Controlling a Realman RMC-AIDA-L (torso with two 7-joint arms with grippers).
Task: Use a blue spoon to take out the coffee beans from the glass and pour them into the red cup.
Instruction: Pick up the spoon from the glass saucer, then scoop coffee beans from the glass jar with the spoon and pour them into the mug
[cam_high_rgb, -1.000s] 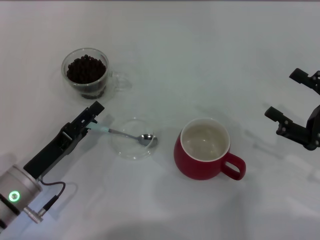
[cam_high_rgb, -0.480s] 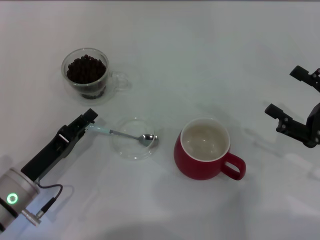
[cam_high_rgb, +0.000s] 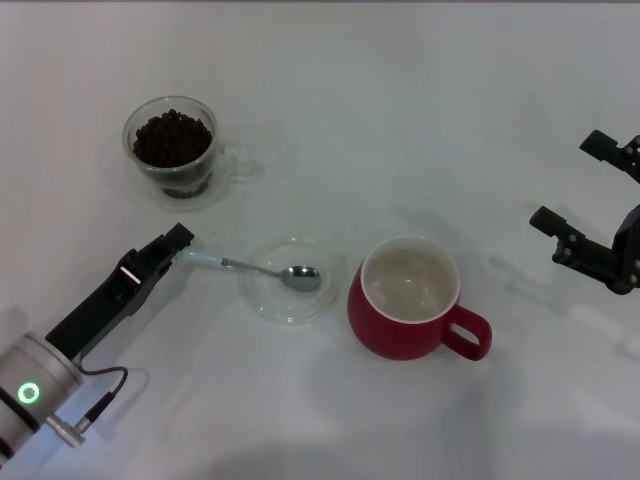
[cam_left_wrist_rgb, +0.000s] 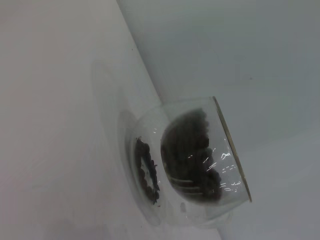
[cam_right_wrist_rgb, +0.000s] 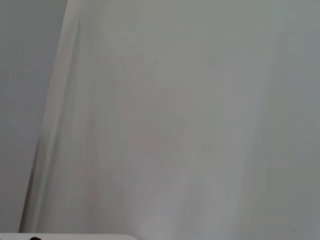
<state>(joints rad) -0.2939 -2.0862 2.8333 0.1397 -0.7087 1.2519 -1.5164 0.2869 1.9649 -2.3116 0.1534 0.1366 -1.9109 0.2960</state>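
The glass, holding coffee beans, stands at the back left; it also shows in the left wrist view with its beans. The blue spoon lies nearly level, its empty bowl over a shallow clear dish. My left gripper is shut on the end of the spoon's pale blue handle, in front of the glass. The red cup stands empty to the right of the dish. My right gripper is open and idle at the far right.
The white table carries nothing else. The dish sits close against the red cup's left side. The right wrist view shows only the white surface.
My left gripper has closed on the spoon handle. The dish and the spoon's bowl have shifted right toward the red cup. The right arm has not moved.
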